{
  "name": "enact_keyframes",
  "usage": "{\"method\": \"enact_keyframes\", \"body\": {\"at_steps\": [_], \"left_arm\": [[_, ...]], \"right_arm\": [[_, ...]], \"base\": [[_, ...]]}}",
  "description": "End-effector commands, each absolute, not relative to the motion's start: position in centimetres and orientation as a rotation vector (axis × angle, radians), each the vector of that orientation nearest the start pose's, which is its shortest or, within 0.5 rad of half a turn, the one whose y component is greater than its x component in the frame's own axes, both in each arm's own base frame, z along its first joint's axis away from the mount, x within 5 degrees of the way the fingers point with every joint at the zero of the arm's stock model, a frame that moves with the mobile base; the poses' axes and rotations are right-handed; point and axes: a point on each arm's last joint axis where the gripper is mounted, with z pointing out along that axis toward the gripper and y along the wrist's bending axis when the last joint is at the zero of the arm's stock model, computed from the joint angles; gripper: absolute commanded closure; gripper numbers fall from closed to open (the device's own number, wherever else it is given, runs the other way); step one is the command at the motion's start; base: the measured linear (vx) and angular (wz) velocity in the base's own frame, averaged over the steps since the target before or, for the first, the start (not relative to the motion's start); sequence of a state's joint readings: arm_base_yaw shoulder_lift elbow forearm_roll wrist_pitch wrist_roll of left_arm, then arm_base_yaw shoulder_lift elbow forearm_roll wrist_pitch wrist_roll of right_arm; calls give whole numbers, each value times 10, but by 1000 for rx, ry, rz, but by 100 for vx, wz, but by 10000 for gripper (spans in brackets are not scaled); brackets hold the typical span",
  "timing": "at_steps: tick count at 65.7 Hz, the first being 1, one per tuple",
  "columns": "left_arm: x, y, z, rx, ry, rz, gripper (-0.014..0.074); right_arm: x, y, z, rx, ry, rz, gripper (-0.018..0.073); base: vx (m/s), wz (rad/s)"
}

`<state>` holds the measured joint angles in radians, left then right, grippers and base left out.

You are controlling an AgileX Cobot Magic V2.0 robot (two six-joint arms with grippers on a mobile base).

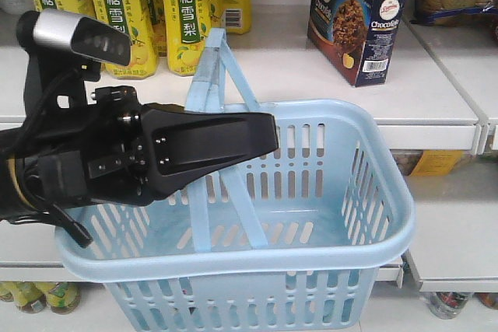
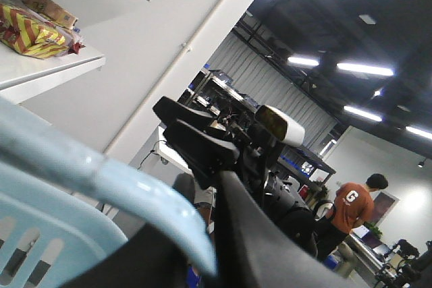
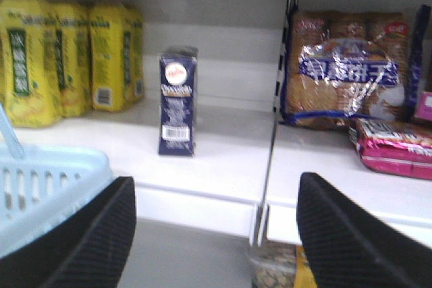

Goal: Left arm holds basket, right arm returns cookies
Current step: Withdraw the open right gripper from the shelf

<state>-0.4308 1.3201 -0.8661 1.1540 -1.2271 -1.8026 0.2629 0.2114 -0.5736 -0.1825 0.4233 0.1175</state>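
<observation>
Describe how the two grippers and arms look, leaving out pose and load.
The left gripper is matte black with broad flat jaws fixed by small screws, black cables looping beneath, and a silver-and-black camera on top. The right gripper shows two black fingers with finely ribbed pads; more of that arm is in view, black with a silver-and-black camera.
</observation>
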Motion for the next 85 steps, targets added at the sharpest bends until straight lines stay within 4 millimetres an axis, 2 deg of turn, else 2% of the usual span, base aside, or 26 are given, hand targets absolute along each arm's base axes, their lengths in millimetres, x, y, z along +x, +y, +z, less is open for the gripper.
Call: {"method": "enact_keyframes", "body": {"at_steps": [1,18,44,85], "left_arm": [[191,-170,383,591,1327,-1878,594],[191,-170,383,591,1327,-1878,594],[191,-170,383,591,1327,-1878,594],[191,-170,383,591,1326,-1878,594]], "right_arm": [[39,3,356,-195,1451,78,99],[40,4,356,-195,1433,91,179],[40,4,355,-192,1447,95,576],[40,4,355,-195,1447,91,570]], "base": [[0,0],[0,0],[0,0],[0,0]]}}
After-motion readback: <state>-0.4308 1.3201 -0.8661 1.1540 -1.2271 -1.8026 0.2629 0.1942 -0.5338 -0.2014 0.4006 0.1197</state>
